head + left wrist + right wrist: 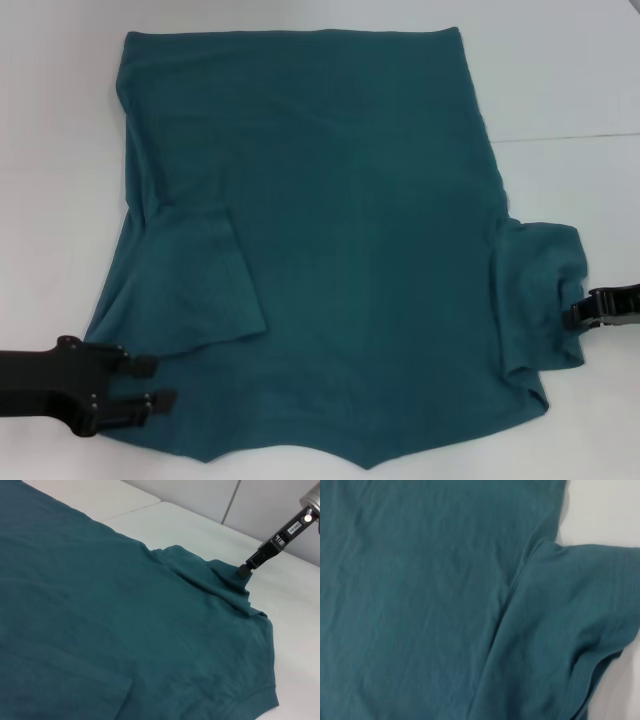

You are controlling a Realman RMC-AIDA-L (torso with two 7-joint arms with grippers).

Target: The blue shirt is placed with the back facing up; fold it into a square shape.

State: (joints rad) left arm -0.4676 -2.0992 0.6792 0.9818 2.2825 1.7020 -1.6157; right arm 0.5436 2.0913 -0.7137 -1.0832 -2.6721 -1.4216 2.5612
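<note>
Sleeves come first: the blue T-shirt (340,230) lies back-up across the white surface (570,80), filling the frame's middle. Left sleeve (200,280) is already folded inward; the left tool (165,383), jaws parted, sits at the lower-left shoulder edge. The right tool (575,313) is closing on the right sleeve (535,290) at mid-right. It should carry that cuff straight inward, low, and lay it flat to match.

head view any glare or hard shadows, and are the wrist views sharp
Head view: even, soft light, no glare on the blue shirt, only faint shadow under the left gripper. Left wrist view: shirt folds sharp, right gripper crisp. Right wrist view: fabric fills the frame, weave slightly soft, no glare.
</note>
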